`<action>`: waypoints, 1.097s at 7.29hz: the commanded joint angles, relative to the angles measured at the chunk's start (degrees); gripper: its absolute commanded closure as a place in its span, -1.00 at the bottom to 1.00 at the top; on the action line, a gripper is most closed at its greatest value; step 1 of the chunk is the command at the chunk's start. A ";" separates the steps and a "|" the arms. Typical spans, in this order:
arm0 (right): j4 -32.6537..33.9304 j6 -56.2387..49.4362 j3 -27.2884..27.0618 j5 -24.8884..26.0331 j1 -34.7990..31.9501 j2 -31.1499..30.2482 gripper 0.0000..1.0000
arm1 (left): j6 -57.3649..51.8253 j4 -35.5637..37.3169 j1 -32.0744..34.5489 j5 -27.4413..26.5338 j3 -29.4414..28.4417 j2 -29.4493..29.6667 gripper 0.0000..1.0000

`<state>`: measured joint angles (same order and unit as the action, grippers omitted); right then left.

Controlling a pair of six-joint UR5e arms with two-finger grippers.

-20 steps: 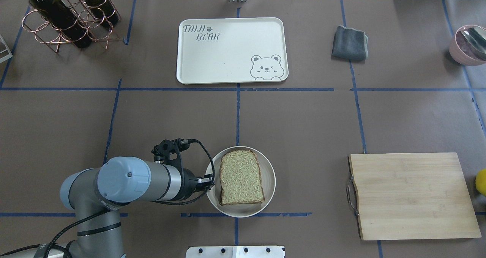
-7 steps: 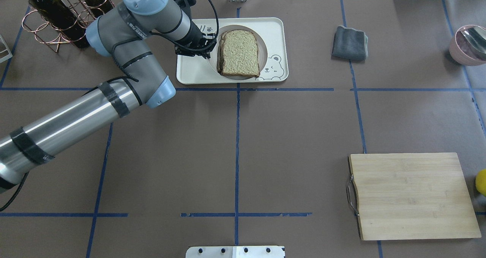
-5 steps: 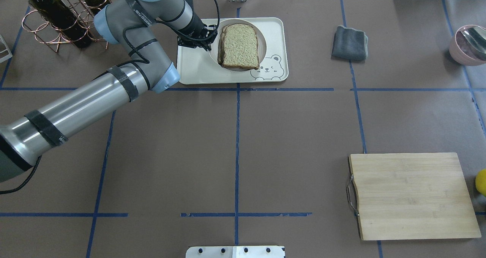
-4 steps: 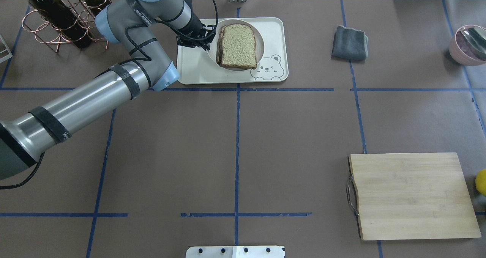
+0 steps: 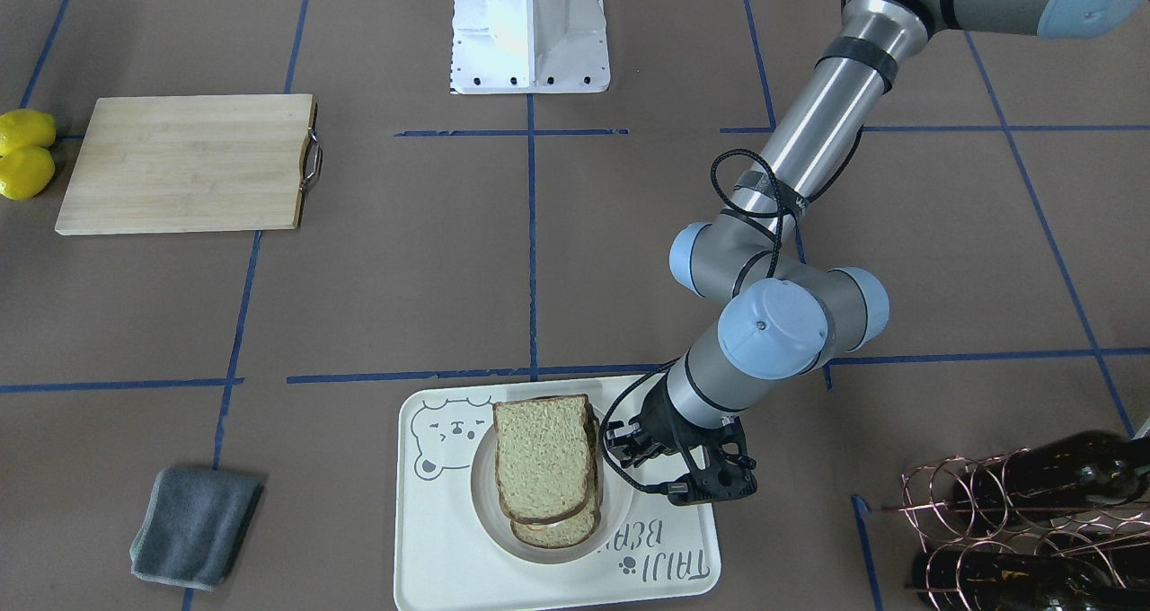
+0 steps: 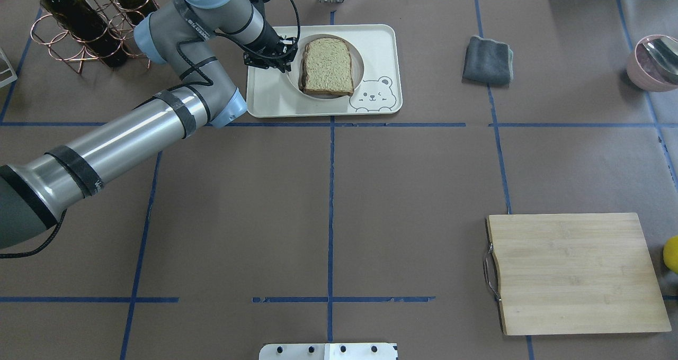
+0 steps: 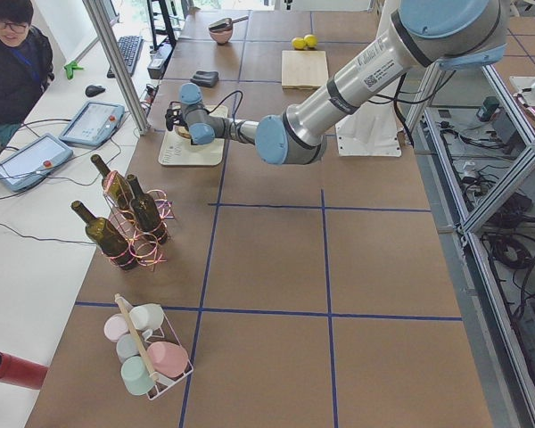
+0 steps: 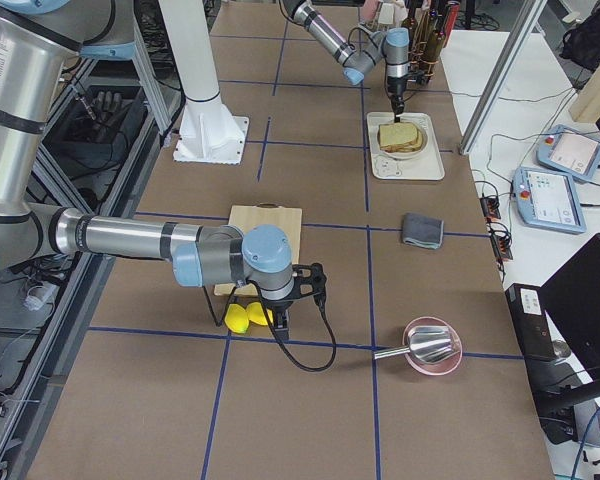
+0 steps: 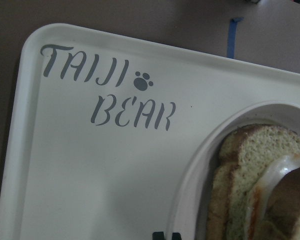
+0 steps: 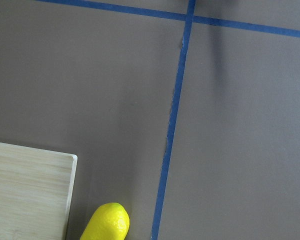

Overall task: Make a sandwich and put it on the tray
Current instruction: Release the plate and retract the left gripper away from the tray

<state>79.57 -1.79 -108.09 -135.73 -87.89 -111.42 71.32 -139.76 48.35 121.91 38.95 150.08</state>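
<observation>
The sandwich [image 6: 327, 66] lies in a round white bowl [image 6: 359, 53] that rests on the cream tray [image 6: 275, 98], beside the bear drawing. In the front view the two bread slices [image 5: 544, 458] sit stacked and a little offset. A white egg edge [image 9: 270, 175] shows between them in the left wrist view. My left gripper [image 6: 286, 59] is at the bowl's rim on the lettering side, just starting to open. My right gripper [image 8: 280, 322] hangs over two lemons beside the cutting board, and I cannot tell its state.
A wooden cutting board [image 6: 574, 272] lies at the near right with lemons [image 5: 25, 153] beside it. A grey cloth [image 6: 488, 60] sits right of the tray. A copper rack with wine bottles [image 6: 95, 24] stands left of it, close to my left arm. A pink bowl [image 6: 654, 63] is far right.
My left arm carried the bowl with the sandwich from the near table to the tray. In the last half second the bowl sank onto the tray and shifted slightly left.
</observation>
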 commanded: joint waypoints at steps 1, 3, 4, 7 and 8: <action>-0.12 0.12 -0.10 0.03 0.00 0.06 -1.00 | -1.08 -0.17 -0.01 -0.09 -0.02 0.12 -1.00; -0.12 0.29 -0.01 0.20 0.00 0.15 -1.00 | -4.06 0.18 0.60 -0.09 0.77 0.04 -1.00; -0.12 0.29 -0.01 0.20 0.00 0.15 -1.00 | -5.91 0.97 1.57 -0.01 2.86 -0.14 -1.00; 0.23 0.38 0.08 0.29 0.00 0.15 -1.00 | -11.26 14.65 2.89 2.18 25.92 -10.99 -1.00; 0.23 0.38 0.08 1.07 0.00 0.06 -1.00 | -13.72 17.04 3.59 3.50 32.53 -15.56 -1.00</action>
<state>79.74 -1.39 -108.04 -135.32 -87.89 -111.29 60.62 -126.62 51.12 123.93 62.20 140.32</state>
